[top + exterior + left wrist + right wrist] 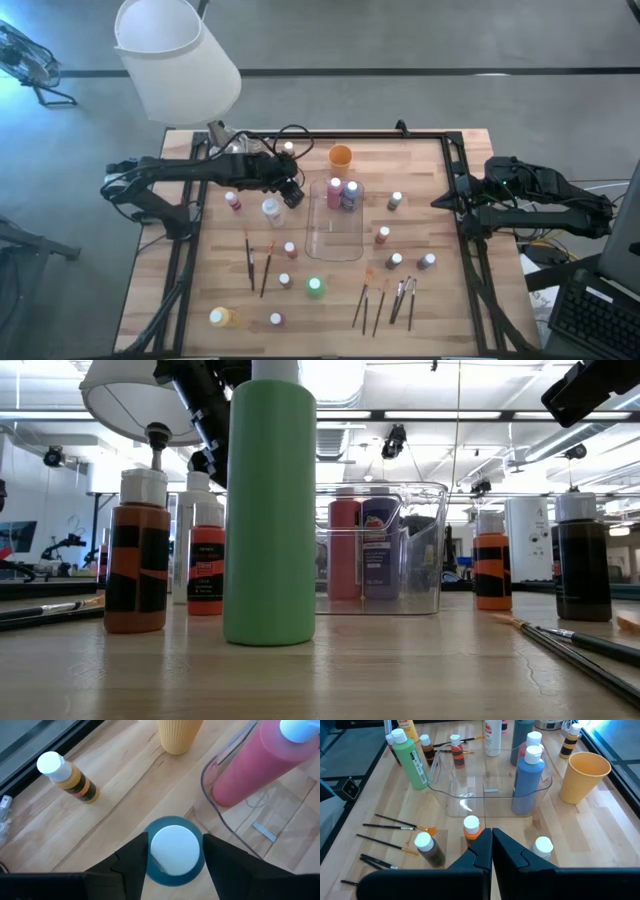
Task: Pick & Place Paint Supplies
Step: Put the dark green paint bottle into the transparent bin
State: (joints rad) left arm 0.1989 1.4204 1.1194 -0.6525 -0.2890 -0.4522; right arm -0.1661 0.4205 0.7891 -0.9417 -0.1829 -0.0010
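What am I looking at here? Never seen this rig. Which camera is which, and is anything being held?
It is a robot with two arms at a wooden table. One picture looks straight down, one looks level across the tabletop, and one comes from each wrist.

Small paint bottles and brushes lie scattered around a clear tray, which holds a pink bottle and a blue bottle. An orange cup stands behind the tray.

The left gripper reaches to the tray's left side. Its wrist view shows the jaws part open on both sides of a teal bottle, not yet gripping it. The right gripper waits at the table's right edge, jaws shut and empty.
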